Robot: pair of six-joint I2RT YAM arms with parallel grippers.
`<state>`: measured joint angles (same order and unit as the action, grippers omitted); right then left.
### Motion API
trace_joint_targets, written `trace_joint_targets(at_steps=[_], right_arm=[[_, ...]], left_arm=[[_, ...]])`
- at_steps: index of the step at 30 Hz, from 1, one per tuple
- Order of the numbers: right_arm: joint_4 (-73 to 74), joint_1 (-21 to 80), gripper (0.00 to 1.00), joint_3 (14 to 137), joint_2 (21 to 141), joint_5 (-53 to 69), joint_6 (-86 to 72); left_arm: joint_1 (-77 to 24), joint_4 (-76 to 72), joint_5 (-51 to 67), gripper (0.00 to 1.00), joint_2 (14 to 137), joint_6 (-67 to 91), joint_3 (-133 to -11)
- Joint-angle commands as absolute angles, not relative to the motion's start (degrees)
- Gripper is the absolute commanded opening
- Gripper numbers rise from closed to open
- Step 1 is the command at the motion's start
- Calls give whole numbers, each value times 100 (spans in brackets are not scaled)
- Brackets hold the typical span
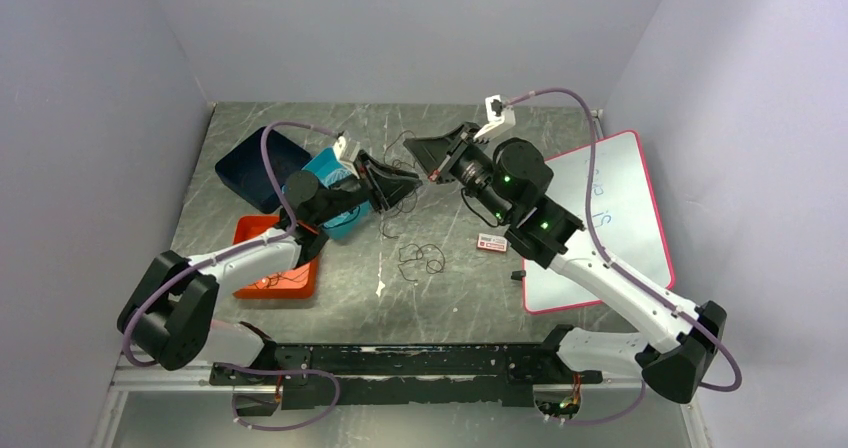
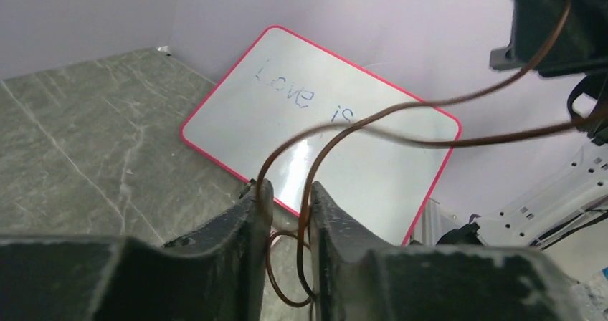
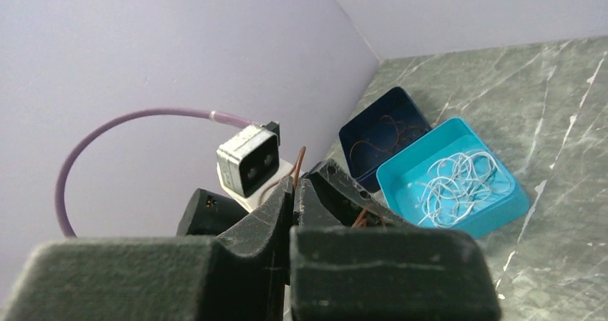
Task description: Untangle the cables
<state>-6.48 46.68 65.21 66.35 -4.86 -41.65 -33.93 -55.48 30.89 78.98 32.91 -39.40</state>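
A thin brown cable (image 2: pixel 401 109) stretches in the air between my two grippers above the table's middle. My left gripper (image 2: pixel 287 192) is closed to a narrow slit with brown loops threaded through it and pinched low down; in the top view the left gripper (image 1: pixel 410 181) faces the right gripper (image 1: pixel 422 163) closely. My right gripper (image 3: pixel 295 185) is shut tight on the brown cable, whose end (image 3: pixel 300 160) pokes up past the tips. A small tangle of dark cables (image 1: pixel 420 258) lies loose on the table, in front of the grippers. White cables (image 3: pixel 462 181) fill a teal box (image 3: pixel 502 213).
A dark blue tray (image 3: pixel 383 131) to the left of the teal box holds some brown wires. An orange tray (image 1: pixel 275 268) lies at the left. A pink-edged whiteboard (image 1: pixel 610 208) lies at the right, with a small red-and-white card (image 1: pixel 492 243) and a small black part (image 1: pixel 517 275) beside it.
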Motion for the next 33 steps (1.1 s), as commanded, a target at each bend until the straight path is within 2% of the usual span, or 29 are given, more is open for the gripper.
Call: trace_joint_targets(at_steps=[1,6,16,33], right_arm=[[-609,4639,0,6732,6330,-807,-3823],[-407,4639,0,6978,6133,-1144,-3307],[-74,4639,0,7537,5875,-1808,-2346],[17,4639,0,8185,5648,-2382,-1332]], left_arm=[[-3425,-5836,3320,25,7892,3291,-3701],[-3432,-5763,3194,19,7668,3271,-3182],[-3435,-5092,3197,16,7410,2937,-2786],[-3428,-4917,3189,9,7462,2867,-2404]])
